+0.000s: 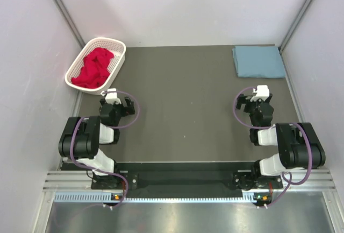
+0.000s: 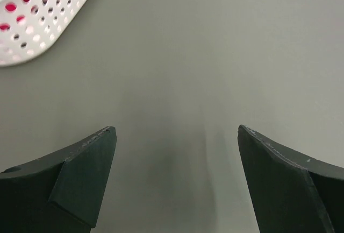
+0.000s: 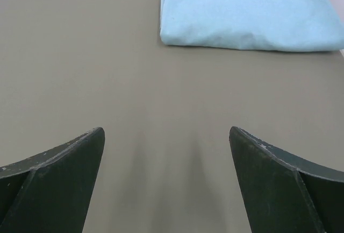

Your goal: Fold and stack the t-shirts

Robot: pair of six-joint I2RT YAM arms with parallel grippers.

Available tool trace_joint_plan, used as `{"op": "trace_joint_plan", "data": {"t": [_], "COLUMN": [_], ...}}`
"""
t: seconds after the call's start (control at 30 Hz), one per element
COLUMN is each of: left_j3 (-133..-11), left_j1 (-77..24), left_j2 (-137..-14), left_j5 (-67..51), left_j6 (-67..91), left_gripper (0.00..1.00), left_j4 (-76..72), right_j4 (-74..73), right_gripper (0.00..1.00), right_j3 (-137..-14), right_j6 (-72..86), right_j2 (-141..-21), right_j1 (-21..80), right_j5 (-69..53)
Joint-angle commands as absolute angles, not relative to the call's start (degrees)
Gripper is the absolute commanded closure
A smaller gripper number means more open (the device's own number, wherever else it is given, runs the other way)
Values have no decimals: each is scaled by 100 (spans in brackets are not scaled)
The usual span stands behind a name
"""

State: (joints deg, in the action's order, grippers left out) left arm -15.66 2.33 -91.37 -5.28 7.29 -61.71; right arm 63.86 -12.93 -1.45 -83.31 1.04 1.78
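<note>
1. Left gripper (image 2: 176, 131), black with two fingers, has its jaws spread wide and grips nothing. It is over the table's left side, near the basket.
2. Right gripper (image 3: 166, 131), its twin, is likewise wide open and grips nothing. It is over the table's right side, facing the blue-grey shirt but well apart from it.
3. Dark grey flat table top (image 1: 183, 98) fills the middle of the room between pale walls.
4. Dusty blue-grey cloth t-shirt (image 1: 258, 62) lies folded into a neat rectangle at the table's far right corner.
5. White plastic mesh basket (image 1: 121, 55) sits tilted at the far left corner.
6. Bright red cloth t-shirt (image 1: 94, 69) lies crumpled inside that basket.
</note>
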Motion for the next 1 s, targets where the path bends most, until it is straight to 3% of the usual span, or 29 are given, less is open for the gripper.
{"op": "trace_joint_plan", "data": {"t": [0.0,0.2,0.37,0.4,0.47,0.57,0.77,0.9,0.97], "left_j3": [-1600,-1626,-2547,-3010,-3461,-4409,-6606,-9044,-9613], "left_j1": [255,255,255,264,281,343,685,1274,1379], "left_j2": [-9044,-8193,-7208,-7198,-7312,-7759,-9261,-10798,-11512], "left_j5": [-816,-819,1199,2152,2731,3312,3017,1347,699], "left_j6": [255,254,1579,1826,2100,2250,2987,2760,2568], "left_gripper": [1,1,1,1,1,1,1,1,1], "left_j4": [-6853,-5935,-3068,-2693,-2050,-1171,1016,2782,3260], "right_j4": [6759,6767,6776,6785,6645,5244,2687,689,56], "right_gripper": [0,0,0,0,0,0,0,0,0], "right_j3": [-1468,-1468,-1459,-1468,-1433,-1809,-2951,-4215,-4577], "right_j6": [-290,-281,-299,-273,-421,-484,402,1125,932], "right_j2": [-8288,-8279,-8279,-8253,-7982,-7481,-6821,-6636,-6758], "right_j1": [44,53,53,175,456,808,1186,1213,1213], "right_j5": [185,185,324,595,1463,1801,2092,1479,987]}}
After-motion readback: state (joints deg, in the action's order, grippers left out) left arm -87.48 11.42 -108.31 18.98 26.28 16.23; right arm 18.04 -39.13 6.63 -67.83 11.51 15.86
